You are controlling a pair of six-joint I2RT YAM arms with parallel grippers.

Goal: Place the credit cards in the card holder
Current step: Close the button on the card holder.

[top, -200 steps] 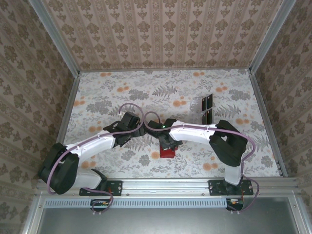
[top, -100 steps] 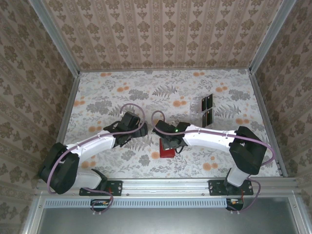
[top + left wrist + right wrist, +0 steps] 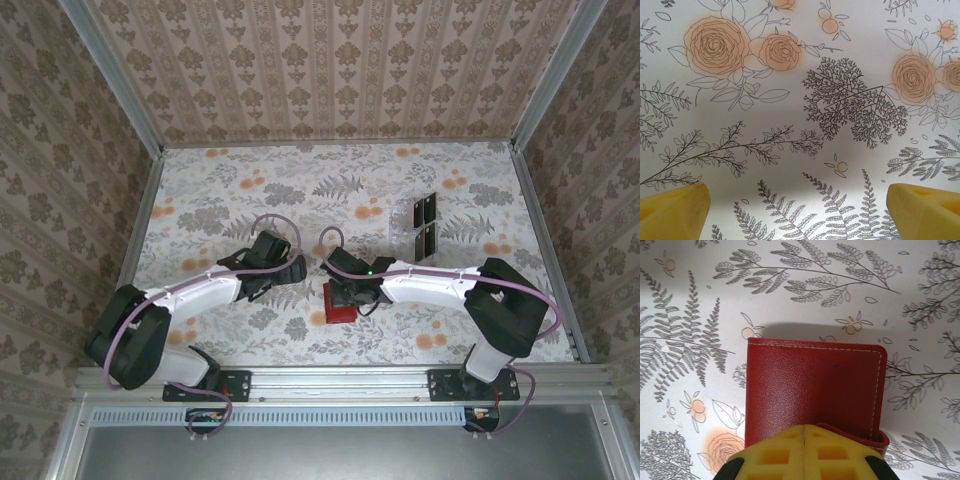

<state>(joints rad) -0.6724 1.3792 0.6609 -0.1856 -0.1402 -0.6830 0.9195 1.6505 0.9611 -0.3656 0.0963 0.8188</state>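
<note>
The card holder [image 3: 810, 385] is a flat red case with pale stitching, lying on the flowered cloth; from above it sits near the front middle [image 3: 340, 314]. My right gripper [image 3: 805, 427] is shut, its yellow fingertips pressed together over the case's near edge, where a red flap curls up beside them. From above, the right gripper [image 3: 352, 293] covers the case's far part. My left gripper [image 3: 797, 210] is open just left of it [image 3: 290, 272], its yellow fingers [image 3: 675, 210] wide apart over bare cloth. The credit cards are out of view.
A clear rack with black panels [image 3: 425, 225] stands at the back right of the table. Patterned walls and metal rails [image 3: 140, 230] close in the table on three sides.
The right arm's elbow has swung out to the right while its gripper stayed over the red case. The left gripper has shifted slightly right, toward the case.
</note>
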